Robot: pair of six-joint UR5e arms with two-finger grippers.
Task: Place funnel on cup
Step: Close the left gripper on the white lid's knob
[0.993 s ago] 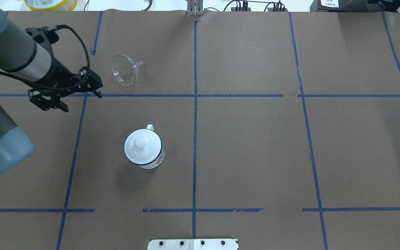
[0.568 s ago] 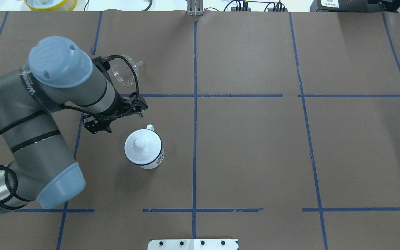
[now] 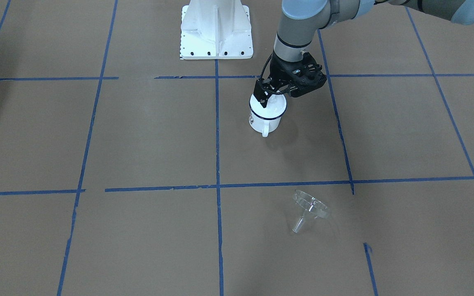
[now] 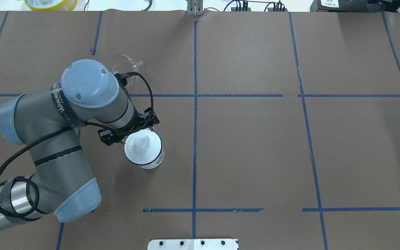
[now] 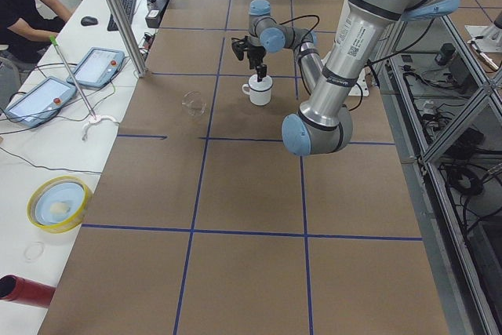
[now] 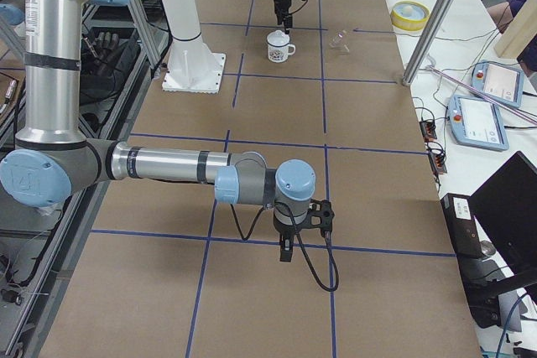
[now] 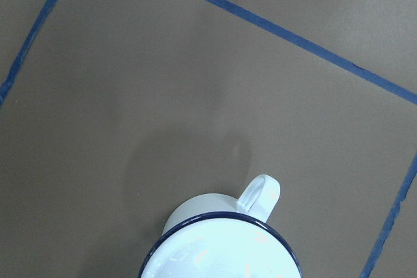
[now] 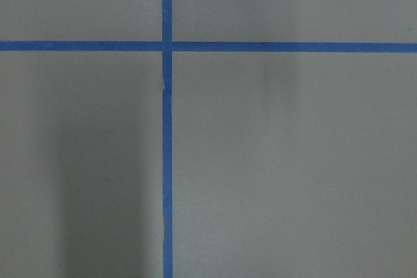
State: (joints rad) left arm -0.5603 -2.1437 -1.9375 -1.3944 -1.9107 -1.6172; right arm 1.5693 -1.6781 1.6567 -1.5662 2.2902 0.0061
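As funnel [image 3: 310,205] lies sideways, spout [image 3: 298,225] toward robot's right, cup [image 3: 266,118] upright

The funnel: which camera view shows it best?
The front-facing view: the funnel lies tilted, whole and unblocked. Overhead, the left arm hides part of it. Both side views show it tiny; the left wrist view catches only its edge, the right wrist nothing.

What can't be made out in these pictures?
- Funnel: overhead, left arm covers part; left wrist view's top edge cuts it.
- Cup: front view, left tool covers part of its lid; lid hides inside.
- Right tool: only in the right side view, small but visibly open.
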